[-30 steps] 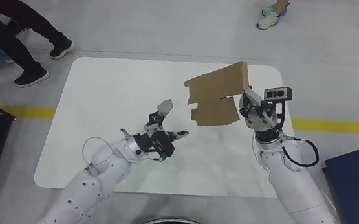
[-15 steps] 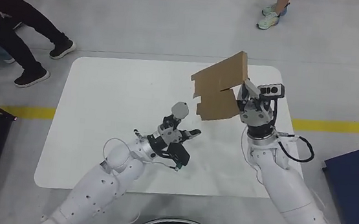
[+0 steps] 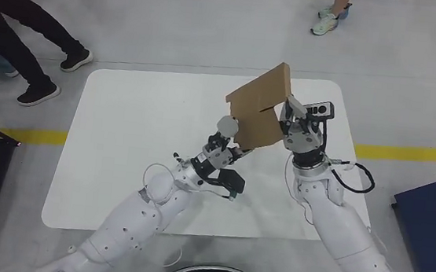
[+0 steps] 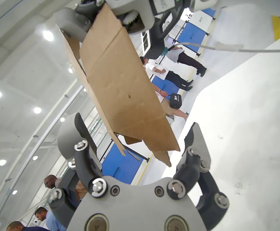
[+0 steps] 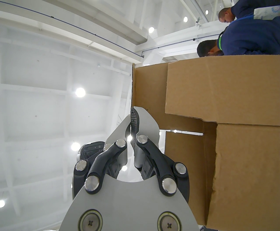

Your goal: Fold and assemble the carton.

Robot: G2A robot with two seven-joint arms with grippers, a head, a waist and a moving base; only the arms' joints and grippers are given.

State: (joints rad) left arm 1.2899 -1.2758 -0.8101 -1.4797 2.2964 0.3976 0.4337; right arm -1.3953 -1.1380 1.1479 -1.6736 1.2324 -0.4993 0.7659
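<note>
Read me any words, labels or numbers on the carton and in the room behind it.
On the carton: no print on any face shown.
On the blue panel behind: a small tilted brand mark, not read out.
On the black bag a person carries: white print, too small to read.

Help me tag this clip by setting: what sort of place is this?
Probably a large indoor test hall: high white ceiling with round lights, grey floor with a yellow line, blue partition panels behind.
</note>
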